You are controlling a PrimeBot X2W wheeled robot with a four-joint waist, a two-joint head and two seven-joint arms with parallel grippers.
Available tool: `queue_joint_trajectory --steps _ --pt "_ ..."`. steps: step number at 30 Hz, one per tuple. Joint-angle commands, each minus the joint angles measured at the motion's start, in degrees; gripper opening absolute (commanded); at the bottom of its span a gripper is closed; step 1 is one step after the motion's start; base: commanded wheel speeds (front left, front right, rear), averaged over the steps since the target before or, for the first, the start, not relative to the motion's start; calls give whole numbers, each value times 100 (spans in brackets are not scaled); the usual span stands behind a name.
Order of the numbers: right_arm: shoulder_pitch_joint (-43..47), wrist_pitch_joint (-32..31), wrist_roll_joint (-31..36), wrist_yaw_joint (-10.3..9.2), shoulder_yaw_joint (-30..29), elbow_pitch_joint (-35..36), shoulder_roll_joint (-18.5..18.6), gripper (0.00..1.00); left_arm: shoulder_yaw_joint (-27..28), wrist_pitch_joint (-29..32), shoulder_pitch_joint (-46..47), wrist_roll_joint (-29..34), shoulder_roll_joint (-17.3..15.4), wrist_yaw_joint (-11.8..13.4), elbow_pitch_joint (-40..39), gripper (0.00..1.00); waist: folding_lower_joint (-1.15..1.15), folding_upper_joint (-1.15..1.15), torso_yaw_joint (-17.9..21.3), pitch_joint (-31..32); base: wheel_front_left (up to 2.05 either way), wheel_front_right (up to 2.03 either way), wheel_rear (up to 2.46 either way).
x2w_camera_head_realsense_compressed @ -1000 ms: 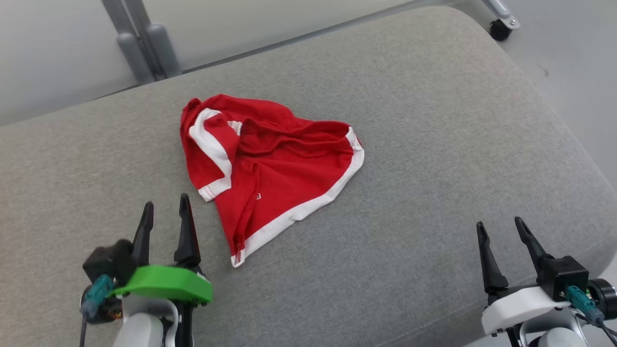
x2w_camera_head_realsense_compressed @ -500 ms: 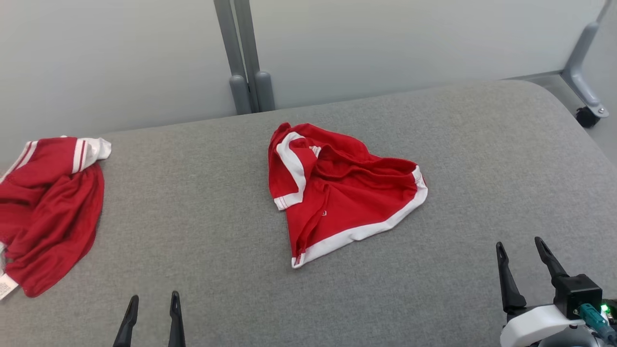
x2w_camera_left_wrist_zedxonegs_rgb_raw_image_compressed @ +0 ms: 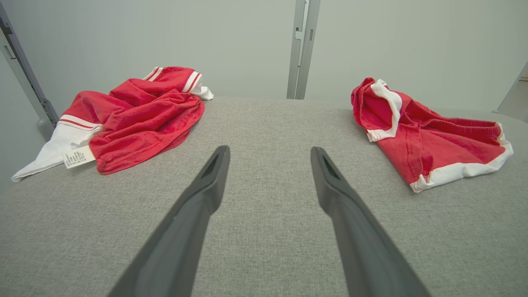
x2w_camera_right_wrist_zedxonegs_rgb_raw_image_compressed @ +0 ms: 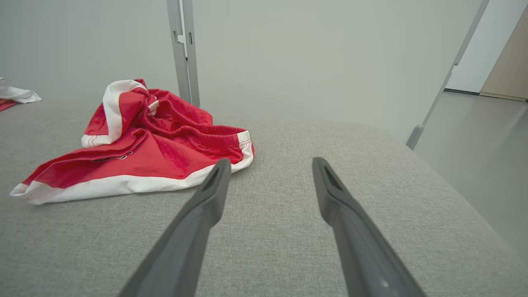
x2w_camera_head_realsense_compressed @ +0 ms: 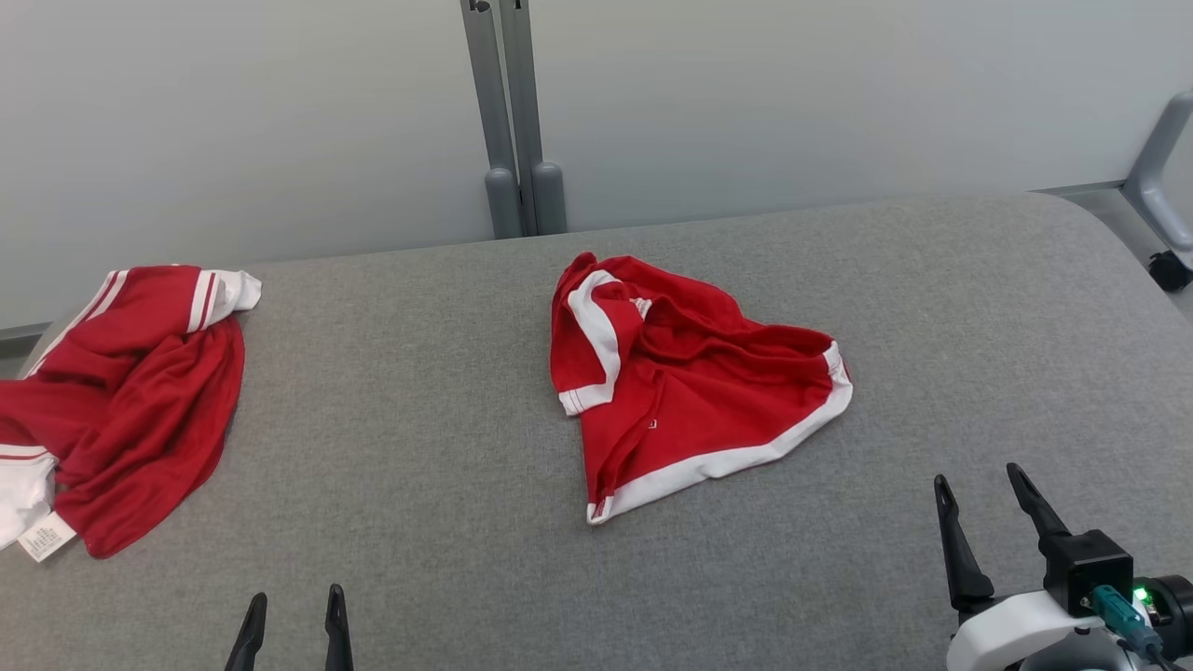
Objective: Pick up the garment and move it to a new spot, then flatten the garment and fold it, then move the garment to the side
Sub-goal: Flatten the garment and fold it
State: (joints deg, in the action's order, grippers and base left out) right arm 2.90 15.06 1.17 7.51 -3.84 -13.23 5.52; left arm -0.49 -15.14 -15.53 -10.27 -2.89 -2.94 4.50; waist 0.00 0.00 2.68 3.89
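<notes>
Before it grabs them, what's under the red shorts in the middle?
The red shorts lie crumpled on the grey cushion, nothing else poking out; anything beneath the folds is hidden.

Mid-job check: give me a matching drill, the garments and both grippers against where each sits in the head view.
Things:
1. red shorts with white trim
2. crumpled red-and-white shirt with a label
3. left gripper
4. right gripper

Places:
A. lower right, open
B. left end of the grey fabric cushion
C. bottom edge, lower left, open
D. cushion's middle

Pairs: 1-D, 2-B, 3-C, 4-A
</notes>
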Motion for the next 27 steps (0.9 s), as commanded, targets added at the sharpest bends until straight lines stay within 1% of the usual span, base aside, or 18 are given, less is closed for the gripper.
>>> queue_joint_trajectory --steps 1,10,13,16,18,21,23,27 --pt "-67 18 28 -4 15 -17 8 100 -17 -1 82 -30 -3 48 18 100 0 0 2 -10 0 0 0" --pt "-176 18 -22 -4 111 -39 52 100 -97 -1 202 -251 -3 -17 143 100 0 0 51 -77 0 0 0" --pt "-415 18 -10 -4 174 -150 135 100 -328 -1 450 -241 -2 -140 128 100 0 0 52 -201 0 0 0" --pt "-852 18 132 -4 258 -719 237 100 -782 0 752 -330 -3 -237 113 100 0 0 14 -403 0 0 0" --pt "-1333 -259 180 -4 355 -1187 260 100 -1246 4 949 -408 -3 -312 388 100 0 0 3 -583 0 0 0" --pt "-2132 -927 201 -6 611 -1728 380 100 -1969 371 1535 -649 -7 -389 780 100 0 0 -66 -977 0 0 0" --pt "-2570 -1369 157 -6 786 -1996 447 100 -2402 638 1848 -763 -11 -416 985 100 0 0 -125 -1171 0 0 0" --pt "-3283 -2036 12 -6 1141 -2312 643 100 -2977 1044 2435 -1087 -15 -448 1231 100 0 0 -237 -1460 0 0 0"
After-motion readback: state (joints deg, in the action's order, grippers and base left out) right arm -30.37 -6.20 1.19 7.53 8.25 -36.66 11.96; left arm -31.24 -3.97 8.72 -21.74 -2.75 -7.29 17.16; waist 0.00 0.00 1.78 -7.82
